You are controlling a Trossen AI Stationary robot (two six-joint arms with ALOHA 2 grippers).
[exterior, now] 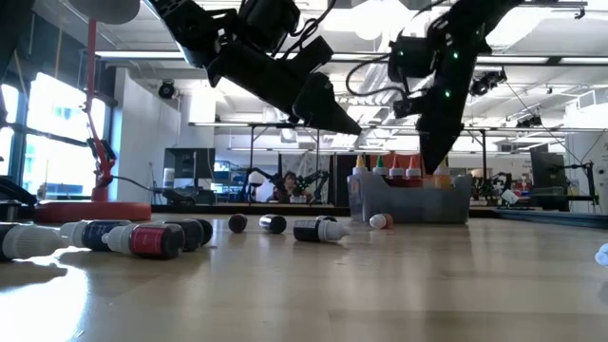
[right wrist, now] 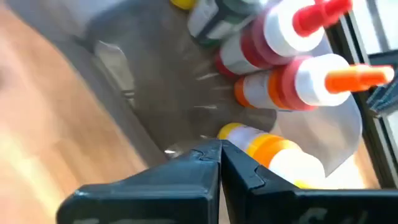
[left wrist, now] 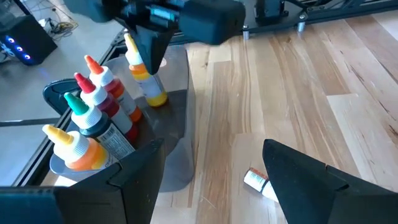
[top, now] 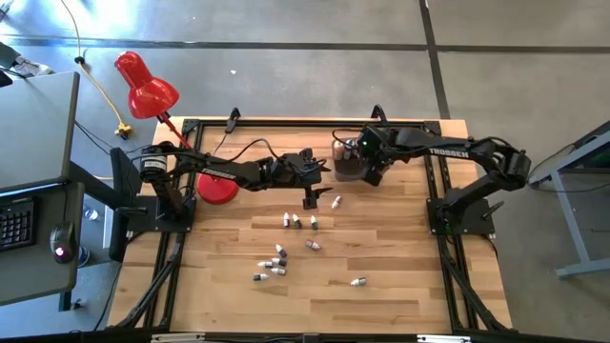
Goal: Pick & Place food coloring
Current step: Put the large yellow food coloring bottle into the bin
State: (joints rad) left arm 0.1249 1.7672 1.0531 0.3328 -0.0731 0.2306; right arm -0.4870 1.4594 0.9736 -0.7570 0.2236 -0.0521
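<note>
The right claw point(right wrist: 219, 152), fingers pressed together, hangs over the grey tub point(top: 345, 162) of food coloring bottles point(left wrist: 93, 118), while the left claw point(top: 310, 195) waits wide beside it

Two robot arms, each with one gripper: the left gripper point(top: 310, 202) and the right gripper point(top: 372, 177). One grey tub point(left wrist: 177, 134) holding five upright squeeze bottles: two yellow-capped point(left wrist: 142, 70), one red-capped point(left wrist: 98, 96), one orange-capped and one green-capped point(left wrist: 84, 115). About a dozen small dark-and-white bottles point(top: 294, 221) lie loose on the counter point(top: 381, 248); those in the cluster point(top: 272, 266) cannot be counted exactly. One red desk lamp point(top: 145, 86) with one round red base point(top: 216, 187).
</note>
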